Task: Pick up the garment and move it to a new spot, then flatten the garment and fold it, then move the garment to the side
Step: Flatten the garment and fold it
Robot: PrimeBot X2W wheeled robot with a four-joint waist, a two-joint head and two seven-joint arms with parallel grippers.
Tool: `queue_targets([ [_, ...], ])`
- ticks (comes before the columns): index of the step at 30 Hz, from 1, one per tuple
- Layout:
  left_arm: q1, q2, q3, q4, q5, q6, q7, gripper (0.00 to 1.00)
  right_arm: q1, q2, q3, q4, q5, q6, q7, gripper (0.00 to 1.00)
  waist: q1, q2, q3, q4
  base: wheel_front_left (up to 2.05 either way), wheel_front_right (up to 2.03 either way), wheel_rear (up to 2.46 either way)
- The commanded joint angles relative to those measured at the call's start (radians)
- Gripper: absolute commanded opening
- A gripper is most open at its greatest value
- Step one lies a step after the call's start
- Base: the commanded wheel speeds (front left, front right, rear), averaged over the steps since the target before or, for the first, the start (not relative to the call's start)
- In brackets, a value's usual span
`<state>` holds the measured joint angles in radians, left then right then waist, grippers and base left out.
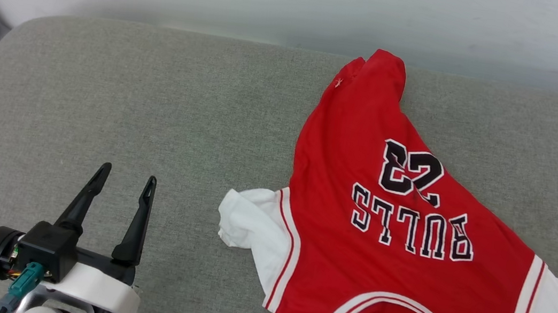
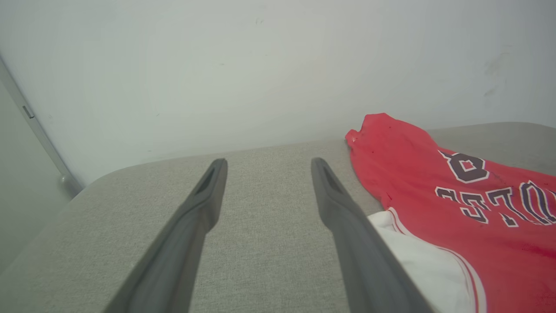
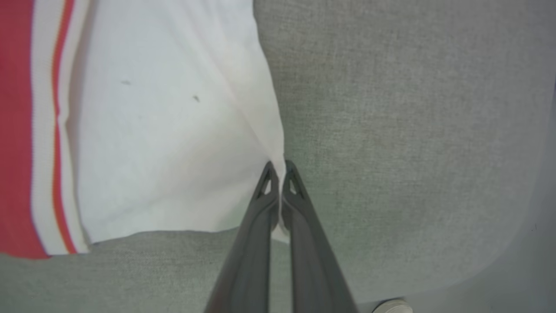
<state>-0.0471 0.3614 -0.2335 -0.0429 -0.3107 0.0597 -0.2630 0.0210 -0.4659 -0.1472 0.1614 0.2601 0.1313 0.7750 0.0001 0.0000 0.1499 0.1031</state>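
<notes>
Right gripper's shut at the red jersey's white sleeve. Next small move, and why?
Probably raise the right gripper a little. It is pinched shut on the edge of the white short sleeve of the red BULLS 23 jersey T-shirt, which lies on the grey fabric surface; the open left gripper hovers off to the side, touching nothing.

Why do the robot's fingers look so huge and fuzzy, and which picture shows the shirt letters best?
Left wrist view: the left gripper sits by the lens, so its fingers look huge and soft-edged. Right wrist view: same for the right gripper, shut on the white sleeve of the garment. Head view: even light, faint shadows, letters sharpest, though upside down.
</notes>
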Motion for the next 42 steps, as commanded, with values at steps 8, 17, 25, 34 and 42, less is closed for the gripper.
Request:
queue_targets([
  [8,0.009,-0.01,0.006,0.011,0.011,-0.01,-0.002,1.0,0.001,0.021,-0.044,0.054,-0.03,-0.001,-0.066,0.46,-0.0001,0.0,0.0,-0.022,0.0,0.0,0.0],
  [17,0.028,-0.022,0.005,0.023,-0.018,-0.023,-0.001,1.0,-0.053,0.069,0.006,-0.047,0.002,-0.001,-0.392,1.0,-0.0001,0.0,-0.027,-0.075,0.0,0.0,0.0],
  [25,0.071,0.006,-0.028,-0.015,-0.082,-0.054,0.168,1.0,-0.027,0.174,-0.014,-0.226,0.009,-0.001,-0.704,1.0,-0.0001,0.0,-0.028,-0.12,0.0,0.0,0.0],
  [34,0.054,0.051,-0.071,-0.119,-0.176,-0.014,0.598,1.0,-0.027,0.254,0.013,-0.325,-0.05,-0.001,-0.839,1.0,-0.0001,0.0,0.03,-0.178,0.0,0.0,0.0],
  [42,-0.005,0.072,-0.079,-0.092,-0.191,0.015,0.759,1.0,-0.053,0.265,0.039,-0.337,-0.073,-0.001,-0.851,1.0,-0.0001,0.0,0.083,-0.225,0.0,0.0,0.0],
])
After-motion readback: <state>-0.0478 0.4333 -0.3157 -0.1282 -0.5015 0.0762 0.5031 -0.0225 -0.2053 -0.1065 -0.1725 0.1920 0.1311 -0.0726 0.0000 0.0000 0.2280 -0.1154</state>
